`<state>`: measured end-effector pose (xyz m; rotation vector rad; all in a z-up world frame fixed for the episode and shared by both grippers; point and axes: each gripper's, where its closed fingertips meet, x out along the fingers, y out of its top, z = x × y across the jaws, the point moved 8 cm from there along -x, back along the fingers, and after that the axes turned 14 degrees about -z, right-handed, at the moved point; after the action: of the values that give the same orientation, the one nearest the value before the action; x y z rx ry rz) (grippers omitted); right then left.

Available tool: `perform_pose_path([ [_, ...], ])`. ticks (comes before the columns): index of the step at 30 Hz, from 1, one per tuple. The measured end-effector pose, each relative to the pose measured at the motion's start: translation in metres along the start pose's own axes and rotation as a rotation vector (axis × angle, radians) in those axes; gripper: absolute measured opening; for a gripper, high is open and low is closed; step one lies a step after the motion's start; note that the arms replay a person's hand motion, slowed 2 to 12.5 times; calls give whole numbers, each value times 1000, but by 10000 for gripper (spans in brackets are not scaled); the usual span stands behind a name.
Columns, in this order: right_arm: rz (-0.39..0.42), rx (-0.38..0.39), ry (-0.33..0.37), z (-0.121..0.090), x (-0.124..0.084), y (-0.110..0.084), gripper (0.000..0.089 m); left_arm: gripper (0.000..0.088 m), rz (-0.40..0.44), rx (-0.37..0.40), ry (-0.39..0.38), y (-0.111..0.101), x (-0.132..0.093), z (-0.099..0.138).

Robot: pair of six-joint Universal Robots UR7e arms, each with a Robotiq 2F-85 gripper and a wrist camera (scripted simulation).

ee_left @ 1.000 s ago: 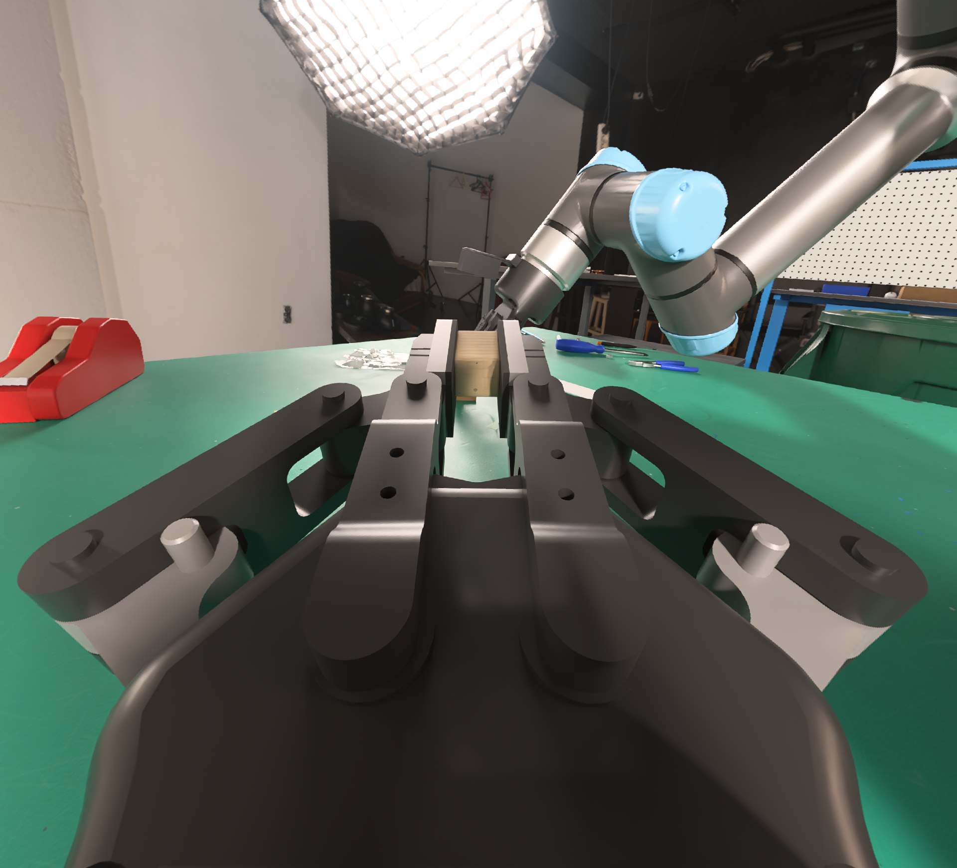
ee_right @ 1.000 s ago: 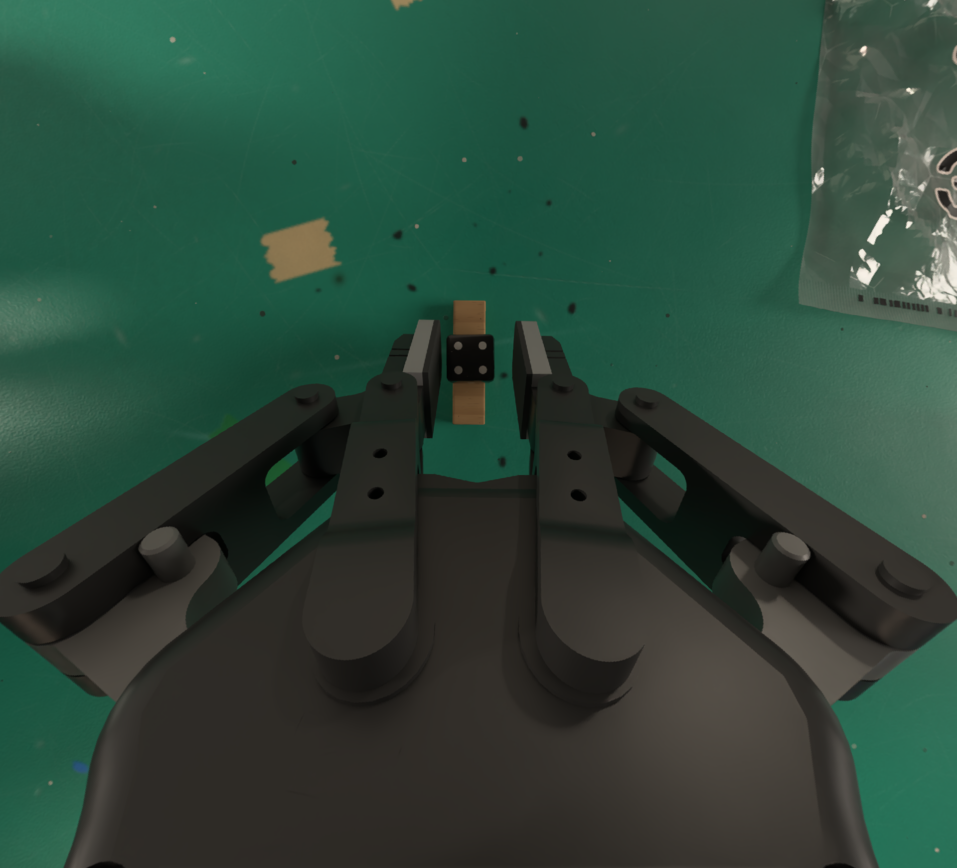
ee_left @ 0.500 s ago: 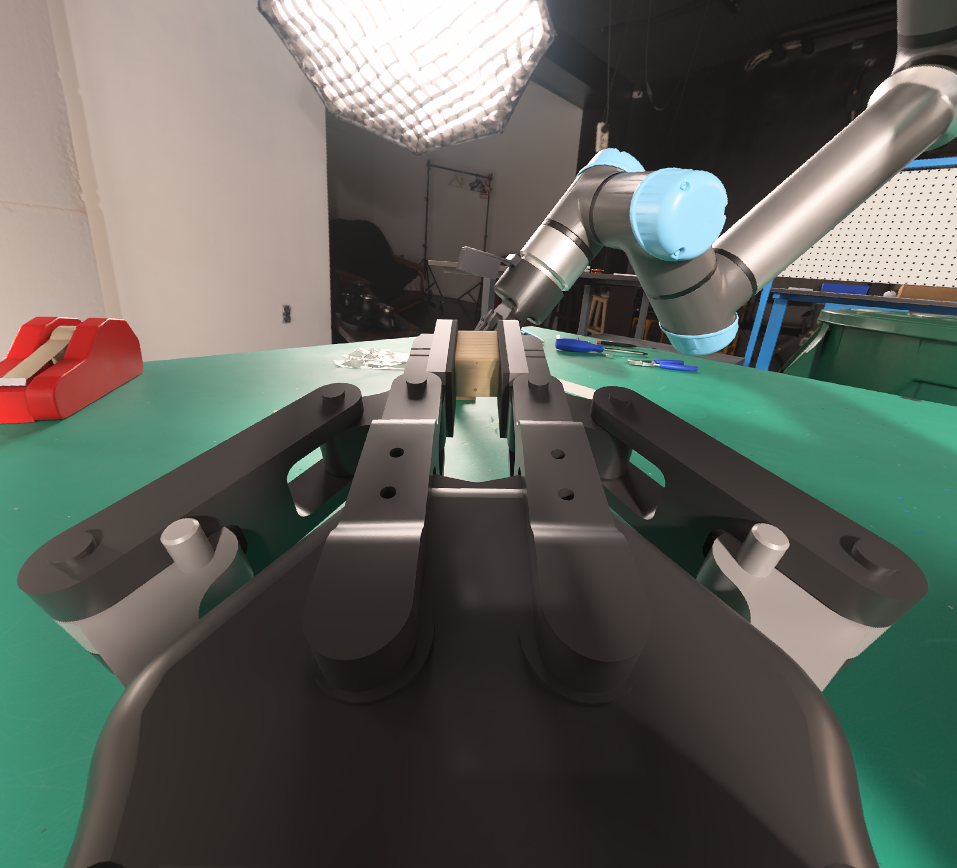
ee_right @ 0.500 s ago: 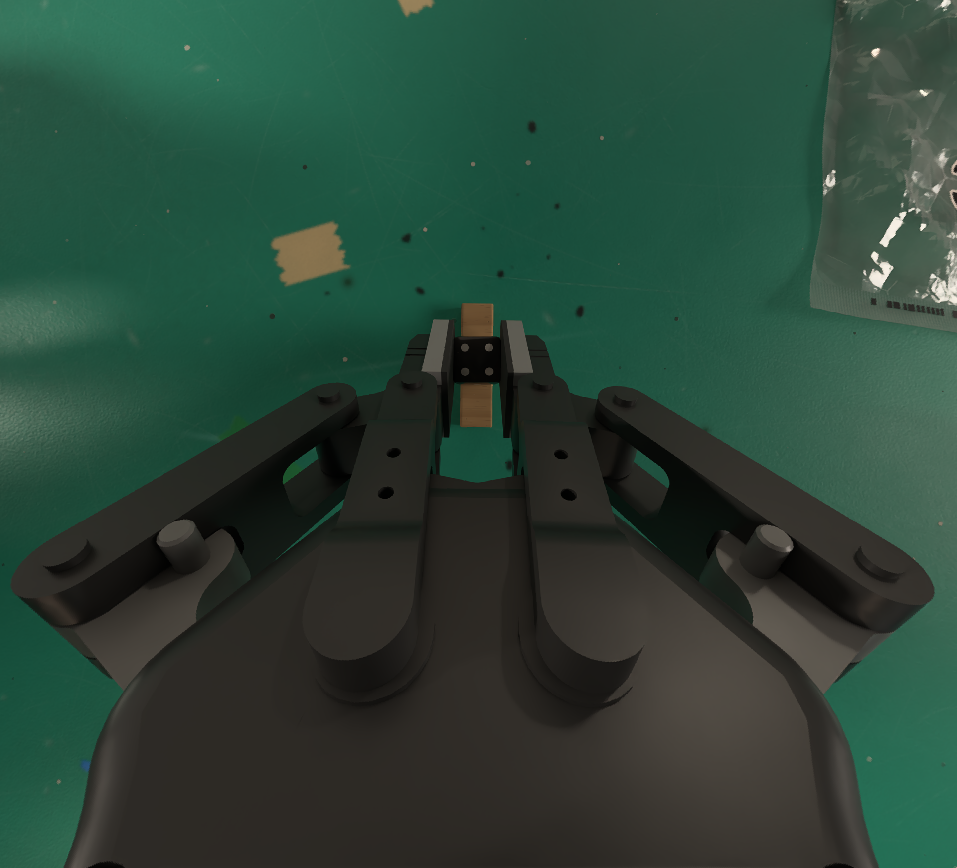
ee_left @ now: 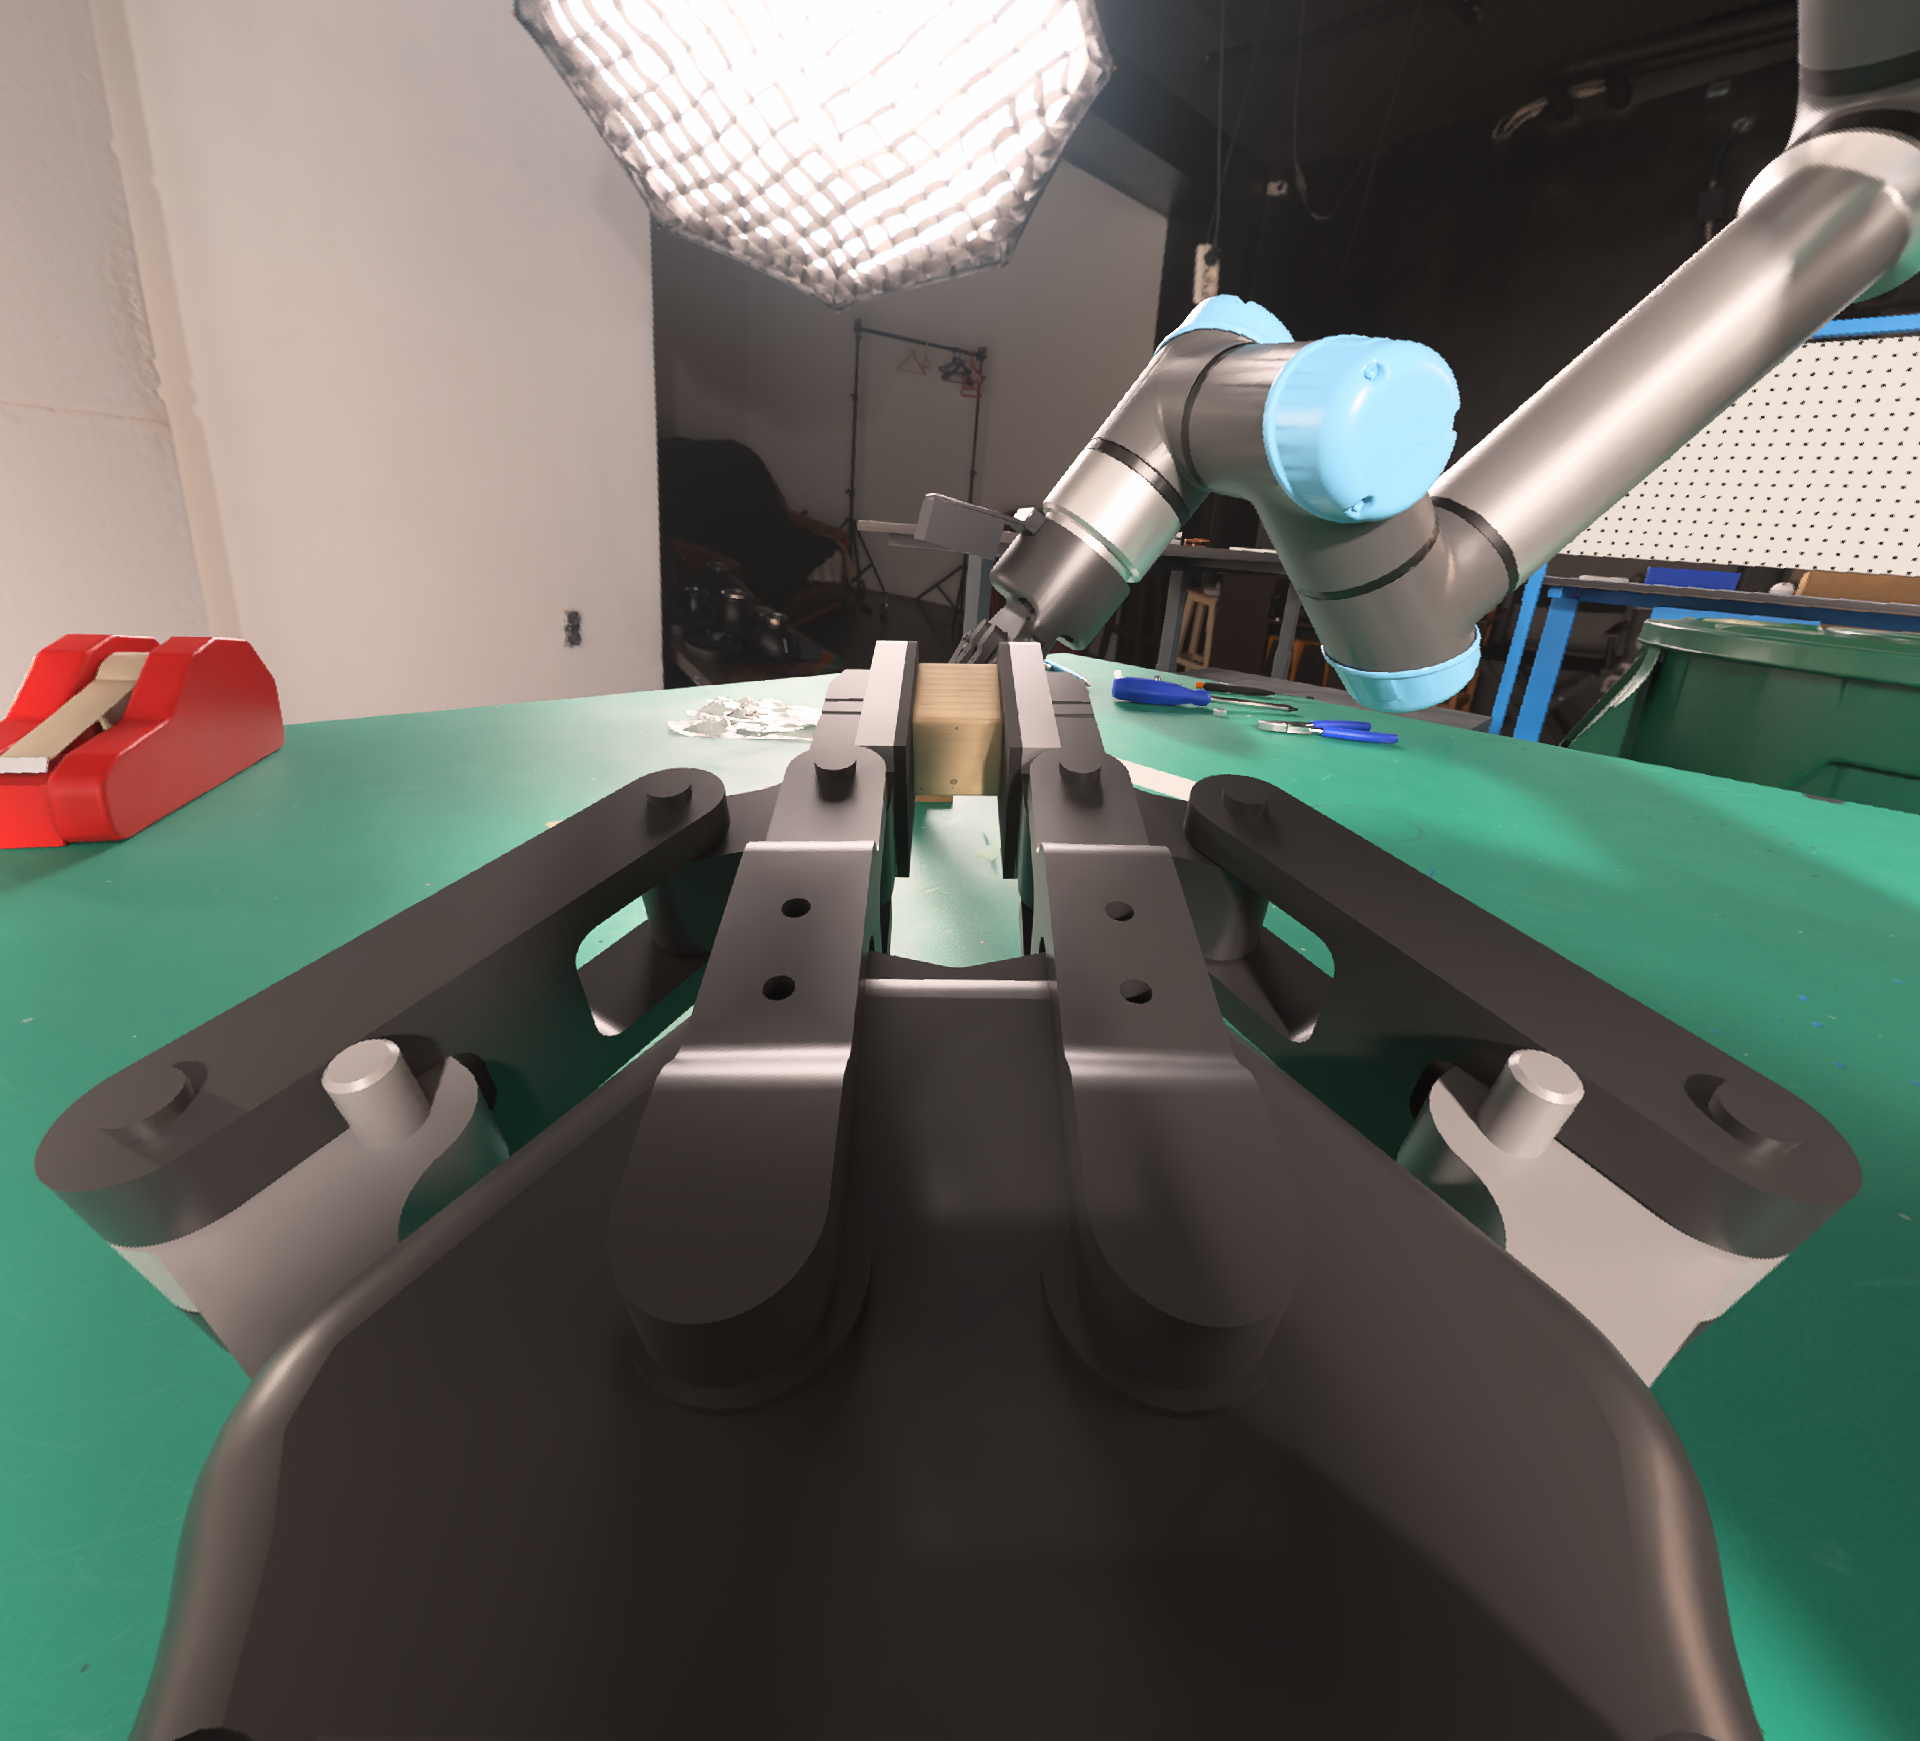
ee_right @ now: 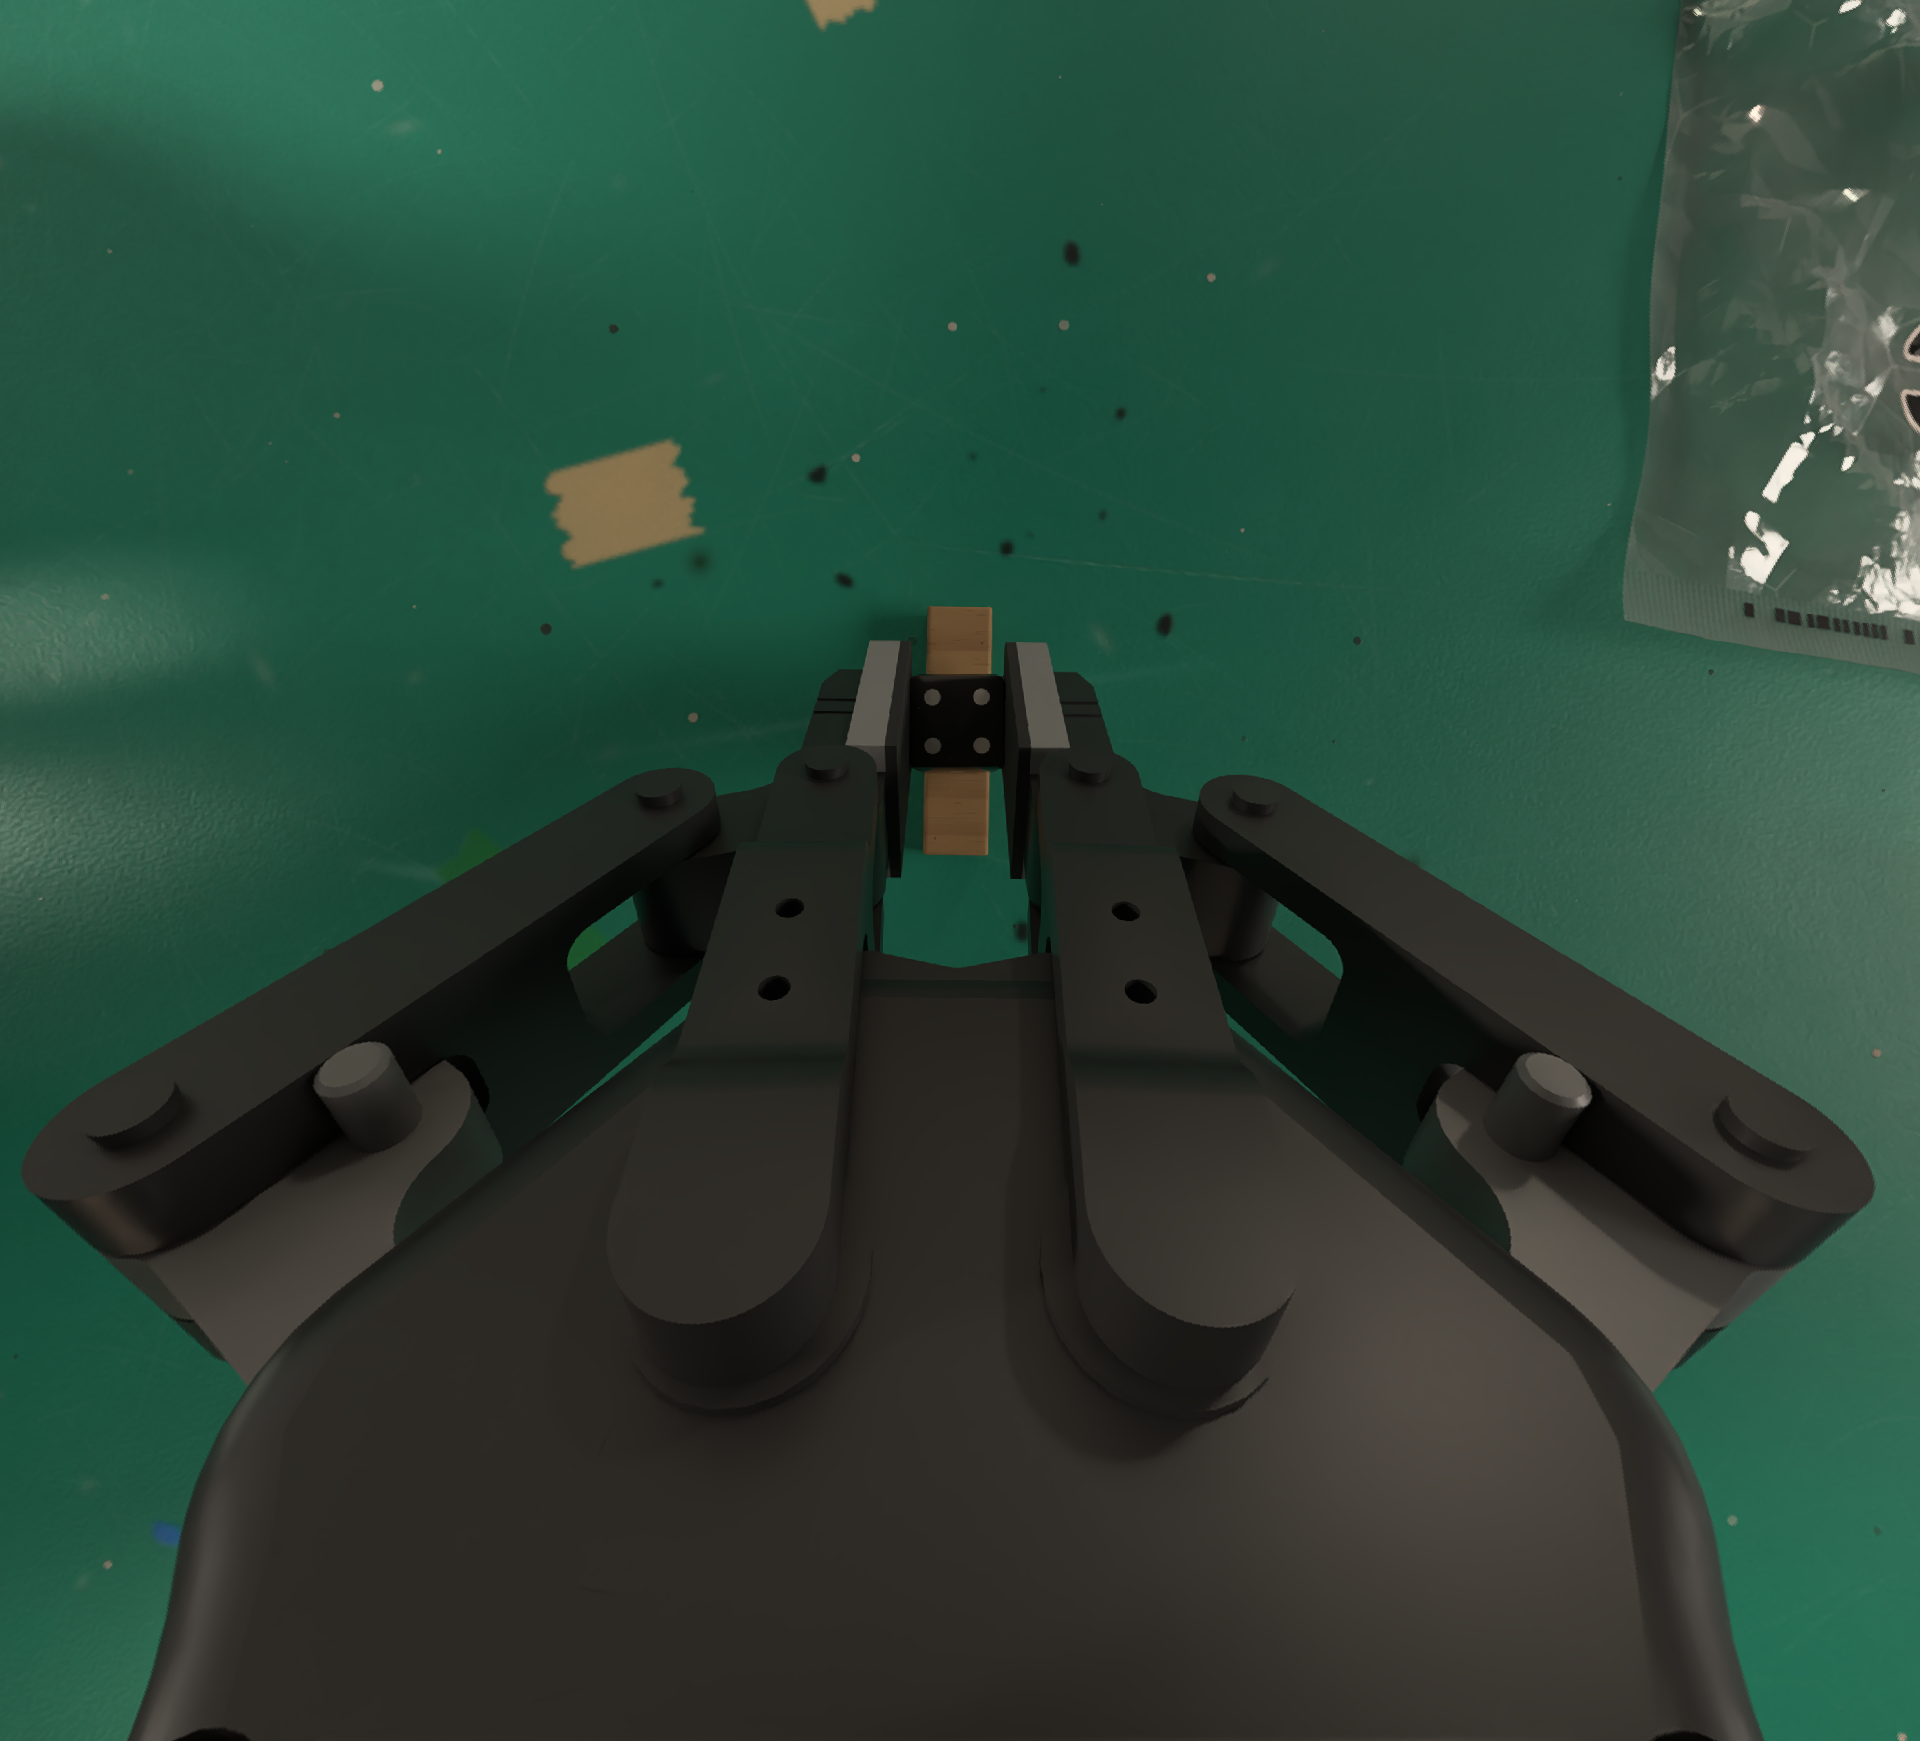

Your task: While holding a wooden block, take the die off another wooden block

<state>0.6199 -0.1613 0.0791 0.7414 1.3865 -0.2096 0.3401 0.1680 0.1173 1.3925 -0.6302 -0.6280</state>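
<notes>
The right pincer (ee_right: 957,723) points straight down at the green desk (ee_right: 416,237), and its 2 fingers are clamped on the left and right sides of a black die (ee_right: 957,721). The die shows its face with 4 pale dots to the camera. It sits over the middle of a narrow wooden block (ee_right: 958,637) that lies flat on the desk, long axis running up and down the right wrist view, in line with the gap between the fingers, with 1 end poking out beyond the die and the other end toward the camera. Whether the die is touching the block or just above it cannot be told.

The left pincer (ee_left: 957,723) reaches nearly level over the desk, its fingers closed on the 2 sides of a pale wooden block (ee_left: 956,723), held clear of the desk surface. This block points away from the camera, with an end face toward the lens.

2 tan tape scraps (ee_right: 621,502) and a clear plastic bag (ee_right: 1797,289) lie on the desk, well apart from the die. A red tape holder (ee_left: 135,730) stands at the far left.
</notes>
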Motion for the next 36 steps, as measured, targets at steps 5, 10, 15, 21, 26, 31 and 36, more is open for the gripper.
perform_pose_path([
  [5,-1,-5,-5,0,0,0,157,134,0,0,0,0,0,0],
  [10,-1,-11,-11,-1,0,0,157,134,1,-1,0,0,0,0],
  [15,-1,-17,-20,-1,-1,-1,157,134,1,-1,0,0,0,0],
  [21,1,-21,-32,-1,-2,-2,157,134,2,-1,0,0,0,0],
  [26,3,-19,-44,-1,-4,-2,157,134,3,-1,0,0,0,0],
  [31,9,-15,-54,-2,-7,-3,157,134,3,0,1,0,0,0],
  [36,19,-10,-66,-2,-12,-5,157,134,3,0,1,0,0,0],
])
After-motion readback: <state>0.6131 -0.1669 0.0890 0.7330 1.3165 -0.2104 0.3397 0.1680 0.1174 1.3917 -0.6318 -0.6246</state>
